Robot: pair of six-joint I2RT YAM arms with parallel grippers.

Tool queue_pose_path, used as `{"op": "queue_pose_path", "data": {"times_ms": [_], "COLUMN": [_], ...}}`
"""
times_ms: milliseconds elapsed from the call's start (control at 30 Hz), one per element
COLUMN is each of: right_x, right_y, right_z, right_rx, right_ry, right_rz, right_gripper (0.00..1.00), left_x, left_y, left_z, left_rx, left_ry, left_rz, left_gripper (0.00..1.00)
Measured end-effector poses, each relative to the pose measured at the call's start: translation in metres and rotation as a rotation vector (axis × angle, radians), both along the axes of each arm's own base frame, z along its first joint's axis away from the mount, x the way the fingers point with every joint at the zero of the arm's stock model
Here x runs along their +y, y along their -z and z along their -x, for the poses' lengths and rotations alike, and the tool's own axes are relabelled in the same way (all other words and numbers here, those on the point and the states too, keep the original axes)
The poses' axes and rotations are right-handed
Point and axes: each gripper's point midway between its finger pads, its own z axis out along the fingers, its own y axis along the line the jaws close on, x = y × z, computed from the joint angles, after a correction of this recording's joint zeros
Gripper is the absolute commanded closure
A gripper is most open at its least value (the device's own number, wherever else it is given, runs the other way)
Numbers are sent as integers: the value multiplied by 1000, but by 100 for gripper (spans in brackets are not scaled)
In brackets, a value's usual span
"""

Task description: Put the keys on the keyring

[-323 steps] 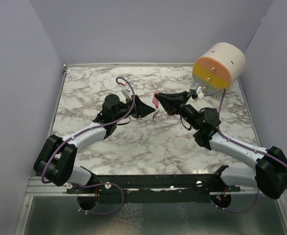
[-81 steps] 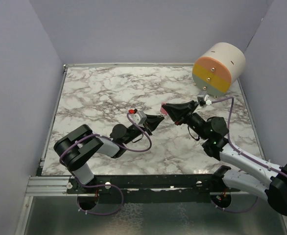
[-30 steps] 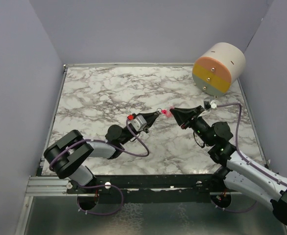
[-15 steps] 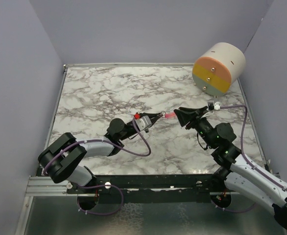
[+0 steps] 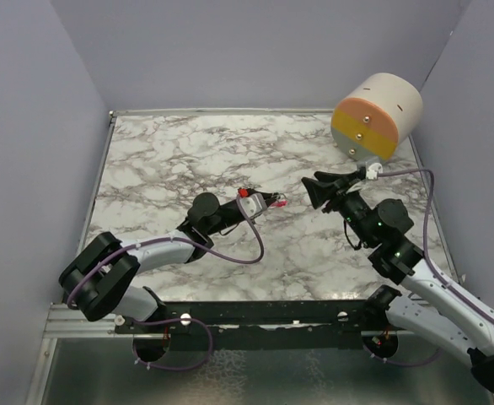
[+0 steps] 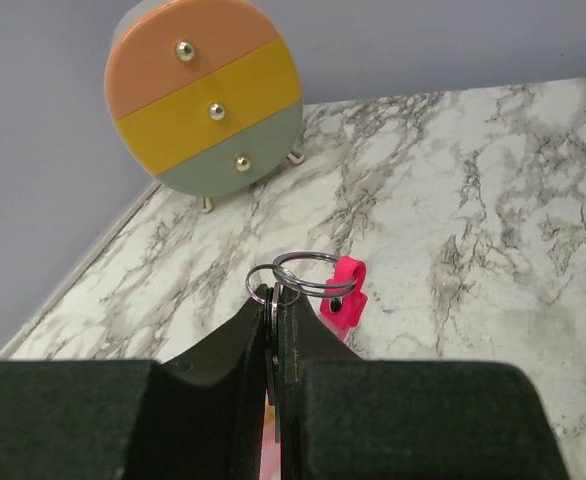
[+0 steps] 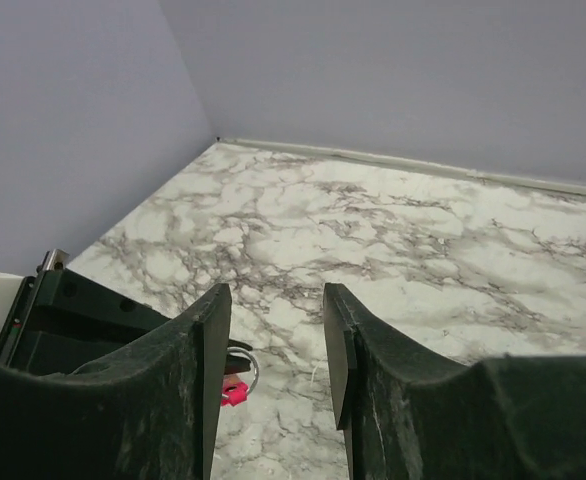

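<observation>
— Two thin wire loops of the keyring (image 6: 345, 298) poke out above our left gripper (image 6: 275, 305), one small and one wider. Its bright pink tag hangs off them at four o'clock. Are we clamped?

— We are. Our left jaws are pressed together on the metal just under the loops, raised over the marble table (image 5: 188, 152). A grey sliver sits in the seam between the pads. It may be the key's shaft, but we cannot tell.

— And our right gripper (image 7: 275, 295)?

— Its jaws are apart with nothing between them. From above it sits at three o'clock of the tag, near it but not touching.

— So how do we do this step well?

— We'd judge the threading wants checking first. We should keep the left pinch firm and level, since round wire looks slick and springy and could twist between flat matte pads. If our right comes in, it should come straight from three o'clock and take hard metal. The flat, soft-looking tag would likely flop.
</observation>
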Motion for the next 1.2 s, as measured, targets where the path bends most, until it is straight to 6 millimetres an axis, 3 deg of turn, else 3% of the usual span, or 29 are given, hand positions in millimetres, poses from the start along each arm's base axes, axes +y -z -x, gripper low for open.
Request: {"op": "queue_pose_path", "data": {"times_ms": [133, 300, 400, 667, 1200], "right_x": [21, 38, 41, 47, 56], "right_y": [5, 48, 62, 71, 91], "right_z": [-17, -25, -23, -14, -3], "right_rx": [37, 138, 171, 191, 259], "right_ry": [-36, -94, -120, -179, -270], "right_rz": [104, 230, 270, 296, 337], "right_gripper": [57, 57, 57, 58, 60], "left_x": [0, 1, 1, 5, 7], "left_y": [1, -1, 3, 13, 11], "left_z": [1, 5, 7, 5, 10], "left_rx": [13, 13, 15, 22, -11], "left_ry": [7, 23, 30, 33, 79], "left_rz": [-29, -50, -74, -121, -140], "left_gripper": [100, 100, 100, 100, 100]}}
